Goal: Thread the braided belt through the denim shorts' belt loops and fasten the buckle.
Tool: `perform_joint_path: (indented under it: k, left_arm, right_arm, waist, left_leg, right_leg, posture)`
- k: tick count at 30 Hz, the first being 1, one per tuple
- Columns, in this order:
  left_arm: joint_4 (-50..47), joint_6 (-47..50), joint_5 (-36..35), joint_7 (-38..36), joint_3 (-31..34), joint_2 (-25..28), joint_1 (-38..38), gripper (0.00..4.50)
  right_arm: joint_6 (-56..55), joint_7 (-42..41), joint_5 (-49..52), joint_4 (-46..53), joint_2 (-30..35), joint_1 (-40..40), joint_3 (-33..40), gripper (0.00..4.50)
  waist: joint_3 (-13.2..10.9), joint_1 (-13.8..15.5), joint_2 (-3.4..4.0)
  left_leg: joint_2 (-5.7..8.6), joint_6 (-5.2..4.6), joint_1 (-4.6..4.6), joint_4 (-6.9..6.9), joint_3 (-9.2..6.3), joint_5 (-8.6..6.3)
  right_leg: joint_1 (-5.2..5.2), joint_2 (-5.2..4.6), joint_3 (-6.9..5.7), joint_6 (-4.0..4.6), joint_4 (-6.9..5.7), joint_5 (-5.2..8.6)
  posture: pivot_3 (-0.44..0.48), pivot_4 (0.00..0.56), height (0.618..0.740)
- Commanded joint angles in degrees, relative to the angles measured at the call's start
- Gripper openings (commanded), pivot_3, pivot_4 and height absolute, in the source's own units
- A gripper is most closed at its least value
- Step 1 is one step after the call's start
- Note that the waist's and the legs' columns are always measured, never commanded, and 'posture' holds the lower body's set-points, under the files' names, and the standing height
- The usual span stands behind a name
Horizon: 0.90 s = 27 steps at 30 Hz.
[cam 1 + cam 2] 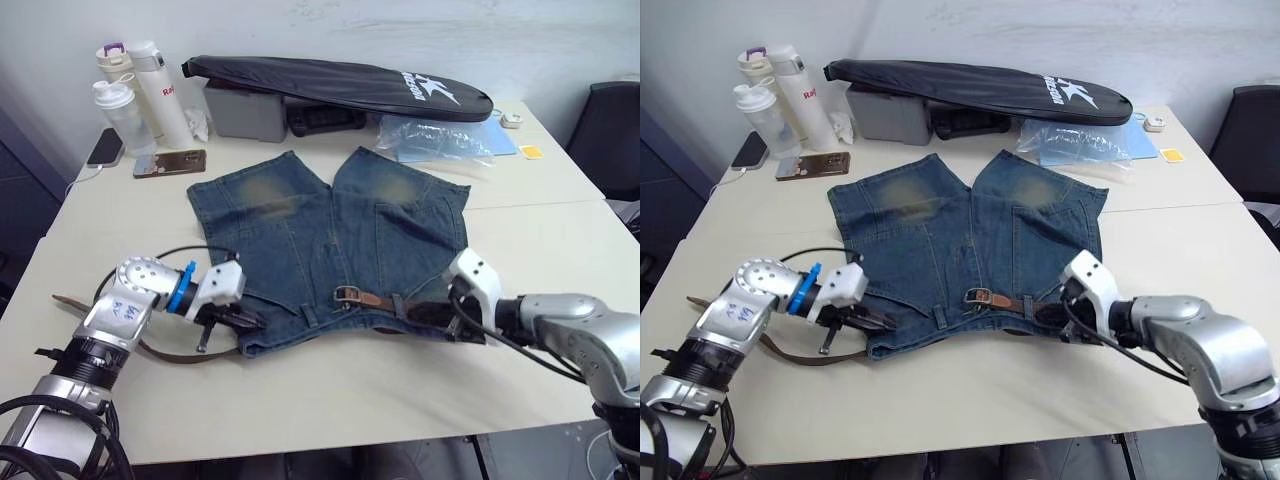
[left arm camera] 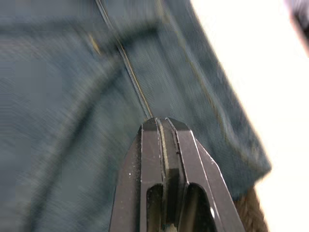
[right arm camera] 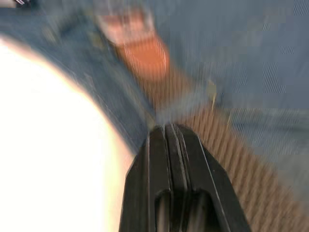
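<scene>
On the table [image 1: 330, 400], one pair of denim shorts [image 1: 330, 235] lies flat, waistband toward the robot; along it one braided belt [image 1: 385, 299] runs, its single buckle [image 1: 346, 294] near the middle. Threading looks underway. The left gripper [image 1: 240, 318] at the waistband's left corner and the right gripper [image 1: 440, 312] on the belt both have jaws pressed together; next comes feeding the strap through remaining belt loops [image 1: 308, 316].

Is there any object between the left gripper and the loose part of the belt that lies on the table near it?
Nothing visible stands between them. The left gripper is at the corner of the denim shorts, its fingers together. The loose braided belt lies on the bare table just beside and below it.
</scene>
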State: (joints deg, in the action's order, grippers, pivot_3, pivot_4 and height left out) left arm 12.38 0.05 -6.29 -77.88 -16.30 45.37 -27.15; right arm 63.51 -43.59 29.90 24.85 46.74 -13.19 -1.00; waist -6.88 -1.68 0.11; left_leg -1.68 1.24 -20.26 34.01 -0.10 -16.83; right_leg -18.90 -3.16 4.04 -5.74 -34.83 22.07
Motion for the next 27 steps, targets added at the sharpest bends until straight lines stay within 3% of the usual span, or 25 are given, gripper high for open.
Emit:
perform_joint_path:
  k: [1,4,9,15,20,23,27]
  left_arm:
    - [-4.79,14.03,-11.45,-4.92,5.04,-0.4,-5.24,0.1]
    - [-7.7,14.2,-9.75,-5.83,2.57,-0.45,-4.31,0.1]
    - [-7.31,6.15,-2.81,-8.13,-3.06,1.6,0.51,0.1]
    - [-1.14,-4.84,8.93,-4.32,-10.05,1.38,1.76,0.1]
    - [2.56,-10.72,13.62,-1.46,-12.14,0.87,1.09,0.1]
    - [2.61,-10.4,12.68,-0.72,-11.32,-0.12,0.67,0.1]
    - [3.44,-10.71,11.59,-0.52,-10.5,-0.73,-0.05,0.1]
  right_arm:
    - [3.15,-2.49,3.11,4.79,6.21,-2.06,6.24,0.0]
    - [3.83,-0.72,1.91,3.37,7.63,-1.48,6.58,0.0]
    - [4.42,-0.89,1.21,2.14,9.8,1.54,5.18,0.0]
    - [3.9,1.67,-0.28,1.41,8.75,2.01,3.93,0.0]
    - [0.68,0.36,1.99,2.96,5.9,-2.2,3.8,0.0]
    - [1.16,0.23,5.24,5.86,1.82,-6.22,2.65,0.0]
    - [1.87,3.2,4.25,4.62,-4.5,-11.34,-2.26,0.0]
  waist:
    - [-0.26,0.0,-0.13]
    - [-0.29,0.09,-0.09]
    - [-0.36,0.22,0.13]
    - [-0.41,0.11,0.13]
    - [-0.21,0.14,0.32]
    - [-0.29,0.07,0.42]
    - [-0.33,0.06,0.58]
  left_leg:
    - [0.0,-0.01,-0.08,0.0,-0.02,0.02]
    - [0.01,0.03,-0.87,0.19,-0.38,0.13]
    - [0.18,0.0,-0.9,0.2,-0.56,0.18]
    - [0.22,-0.08,-0.8,0.28,-0.51,0.22]
    - [0.23,-0.11,-0.54,0.31,-0.5,0.24]
    - [0.2,-0.12,0.04,0.13,-0.46,0.24]
    - [0.14,-0.31,0.08,-0.05,-0.32,0.36]
  right_leg:
    - [-0.09,-0.02,-0.1,0.0,-0.03,0.0]
    - [-0.82,-0.06,-0.7,-0.08,-0.41,-0.05]
    - [-0.65,-0.1,-0.83,-0.07,-0.38,-0.04]
    - [-0.51,-0.07,-0.79,-0.12,-0.14,-0.07]
    - [-0.23,-0.13,-0.77,-0.12,-0.14,-0.06]
    - [0.35,-0.12,-0.76,-0.05,0.05,-0.02]
    - [0.56,-0.14,-0.75,0.23,0.05,0.14]
  posture:
    - [0.0,0.15,0.74]
    - [0.0,0.15,0.74]
    - [0.0,0.15,0.74]
    - [0.0,0.15,0.74]
    - [0.0,0.15,0.74]
    - [0.0,0.15,0.74]
    - [0.0,0.15,0.74]
